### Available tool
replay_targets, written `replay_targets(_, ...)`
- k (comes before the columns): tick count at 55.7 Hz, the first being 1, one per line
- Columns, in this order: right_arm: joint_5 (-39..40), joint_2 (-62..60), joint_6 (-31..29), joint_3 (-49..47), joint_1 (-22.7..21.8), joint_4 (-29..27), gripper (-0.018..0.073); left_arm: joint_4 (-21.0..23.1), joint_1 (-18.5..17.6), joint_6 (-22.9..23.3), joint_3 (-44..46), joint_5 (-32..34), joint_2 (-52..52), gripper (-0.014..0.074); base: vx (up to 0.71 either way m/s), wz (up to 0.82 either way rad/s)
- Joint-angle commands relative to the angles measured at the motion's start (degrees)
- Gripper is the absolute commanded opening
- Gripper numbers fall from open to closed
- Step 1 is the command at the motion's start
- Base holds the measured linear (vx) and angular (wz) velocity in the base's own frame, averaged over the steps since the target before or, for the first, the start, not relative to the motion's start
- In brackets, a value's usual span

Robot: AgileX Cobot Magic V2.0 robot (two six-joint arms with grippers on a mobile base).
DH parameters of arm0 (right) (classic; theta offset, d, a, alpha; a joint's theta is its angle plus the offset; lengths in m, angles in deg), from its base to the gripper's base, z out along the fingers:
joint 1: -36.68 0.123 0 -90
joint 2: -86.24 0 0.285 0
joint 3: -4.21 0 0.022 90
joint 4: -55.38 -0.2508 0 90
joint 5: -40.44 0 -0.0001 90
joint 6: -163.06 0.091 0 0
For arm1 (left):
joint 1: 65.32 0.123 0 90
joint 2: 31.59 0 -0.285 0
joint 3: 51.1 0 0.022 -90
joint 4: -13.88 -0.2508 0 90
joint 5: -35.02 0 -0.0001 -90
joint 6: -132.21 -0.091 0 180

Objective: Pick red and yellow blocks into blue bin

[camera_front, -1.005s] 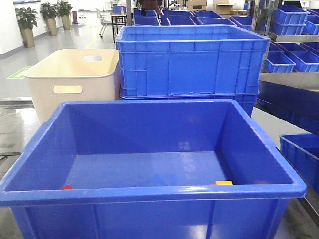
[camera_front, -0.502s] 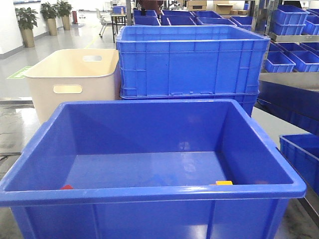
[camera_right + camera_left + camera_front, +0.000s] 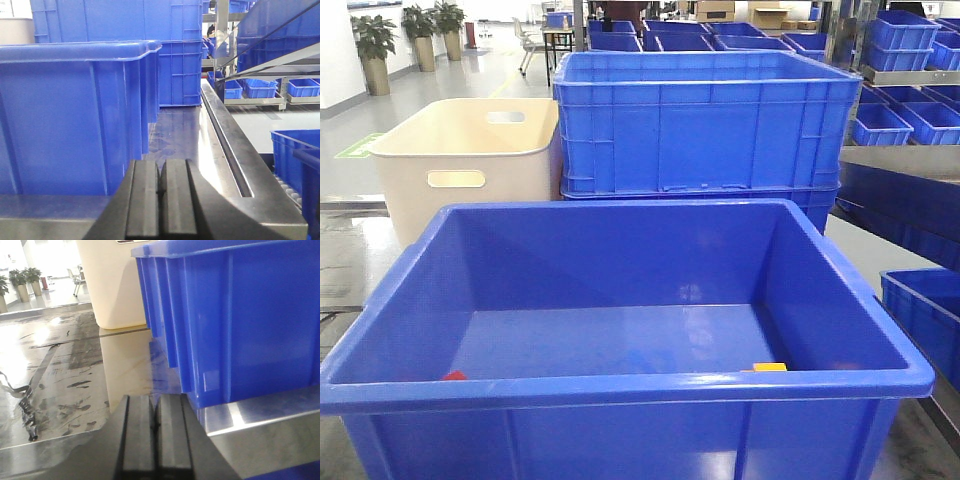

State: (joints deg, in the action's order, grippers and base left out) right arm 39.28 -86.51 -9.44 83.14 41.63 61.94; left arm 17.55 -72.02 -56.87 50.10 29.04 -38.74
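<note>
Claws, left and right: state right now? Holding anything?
Left claw: closed, fingers pressed together, holding nothing, outside the blue bin.
Right claw: closed, holding nothing, also outside the bin.

No readable text, labels, brands or numbers in any view — the bins, tubs and table surfaces all show plain, unmarked faces.

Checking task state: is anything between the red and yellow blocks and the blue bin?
Nothing visible. The red block and the yellow block already lie on the floor of the blue bin, near its front wall. The left gripper and the right gripper sit shut outside the bin, holding nothing.
</note>
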Motion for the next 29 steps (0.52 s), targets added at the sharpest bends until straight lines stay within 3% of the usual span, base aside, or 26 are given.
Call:
replay_targets(1,4.3,-0.7,-0.4,0.5,-0.3,0.3,-0.0010,0.0,0.1,0.6,1.0,5.0,-0.2,0.0002,0.00,0.00)
replay_targets(29,4.3,-0.7,-0.4,0.5,-0.3,0.3,-0.0010,0.0,0.1,0.6,1.0,5.0,-0.2,0.0002,0.00,0.00)
